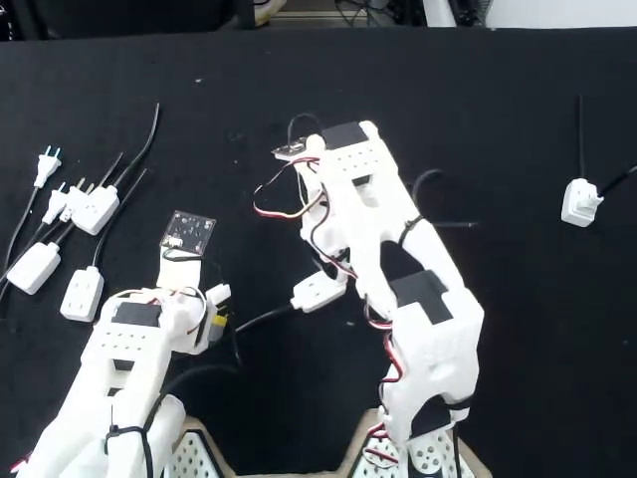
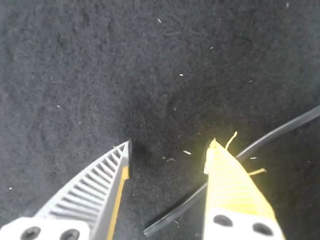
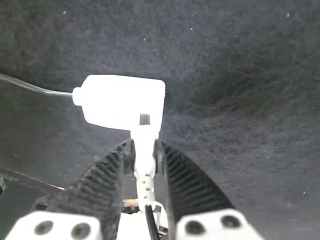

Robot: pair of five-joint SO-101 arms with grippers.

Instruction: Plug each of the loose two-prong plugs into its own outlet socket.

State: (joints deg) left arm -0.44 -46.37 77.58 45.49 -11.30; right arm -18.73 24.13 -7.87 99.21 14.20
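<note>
High view: black worktop (image 1: 498, 100) across the whole frame. At lower left, the left arm (image 1: 124, 349), with the left tool (image 1: 215, 311) just beside a black lead (image 1: 261, 319). At centre, the right arm (image 1: 428, 319) bent over a white socket (image 1: 318, 291), with the right tool (image 1: 328, 267) close against that socket. At upper left, a loose plug (image 1: 46, 164), prongs toward the top of the frame. Just below it, a cluster of spare sockets (image 1: 82, 294) and further plugs on black leads. Near the right edge, a far socket (image 1: 579, 202), well apart from the rest.

Left wrist view: left tool (image 2: 170, 147) open wide over bare black cloth, grey finger (image 2: 107, 180) at lower left, yellow finger (image 2: 235, 185) at lower right. Black lead (image 2: 270, 137) slanting from the right edge down past the yellow finger.

Right wrist view: right tool (image 3: 145, 147) closed on a white plug (image 3: 144, 132) at frame centre. Front end of the plug against the socket (image 3: 120, 100), just above centre. Thin lead (image 3: 30, 87) from the socket toward the left edge. Depth of the prongs: cannot tell.
</note>
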